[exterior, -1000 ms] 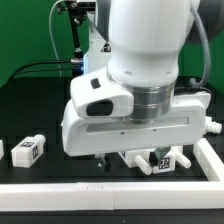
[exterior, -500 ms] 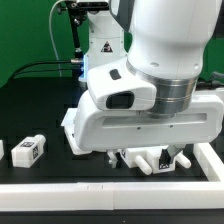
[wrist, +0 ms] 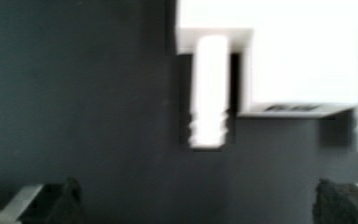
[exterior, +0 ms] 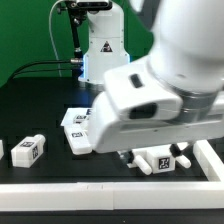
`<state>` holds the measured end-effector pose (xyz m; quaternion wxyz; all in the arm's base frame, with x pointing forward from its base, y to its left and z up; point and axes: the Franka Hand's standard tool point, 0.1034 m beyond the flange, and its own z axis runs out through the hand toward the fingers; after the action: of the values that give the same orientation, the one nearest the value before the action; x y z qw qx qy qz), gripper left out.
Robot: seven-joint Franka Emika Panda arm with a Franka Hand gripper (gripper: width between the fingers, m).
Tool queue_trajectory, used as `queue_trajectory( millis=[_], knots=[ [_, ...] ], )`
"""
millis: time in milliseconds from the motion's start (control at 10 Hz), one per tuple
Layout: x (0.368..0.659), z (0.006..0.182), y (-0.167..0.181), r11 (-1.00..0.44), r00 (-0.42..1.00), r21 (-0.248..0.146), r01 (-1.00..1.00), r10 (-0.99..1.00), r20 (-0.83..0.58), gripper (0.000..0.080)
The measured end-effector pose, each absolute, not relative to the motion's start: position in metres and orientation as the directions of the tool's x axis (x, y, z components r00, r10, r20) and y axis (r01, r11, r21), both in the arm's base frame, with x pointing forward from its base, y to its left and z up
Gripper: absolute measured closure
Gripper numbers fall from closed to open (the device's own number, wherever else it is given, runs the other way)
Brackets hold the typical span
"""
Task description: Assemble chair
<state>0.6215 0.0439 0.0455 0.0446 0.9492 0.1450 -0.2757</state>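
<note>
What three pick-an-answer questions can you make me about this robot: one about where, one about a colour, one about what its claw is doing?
1. Where does the small block lie?
A) on the black table, at the exterior view's left
B) on a shelf
C) inside a box

2. What colour is the wall behind?
A) red
B) green
C) yellow

3. How is the gripper?
A) shut on a bar
B) shut, empty
C) open, empty

Answers:
1 A, it sits alone on the table.
2 B, the backdrop is plainly green.
3 C, the wrist view shows both fingers wide apart with nothing between them.
</note>
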Motion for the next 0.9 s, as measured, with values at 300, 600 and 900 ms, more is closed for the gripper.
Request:
queue_trajectory(
  millis=[300,600,900],
  knots=[
    [0.609,0.047,0.044,-0.958,0.727,-0.007,0.285,0.221,-0.65,0.0151],
    [0.586,0.064,0.036,-0.978,0.672,0.011,0.208,0.135,-0.728,0.0151],
    [0.586,0.064,0.037,-0.978,0.695,0.014,0.209,0.138,-0.706,0.0151]
  ],
)
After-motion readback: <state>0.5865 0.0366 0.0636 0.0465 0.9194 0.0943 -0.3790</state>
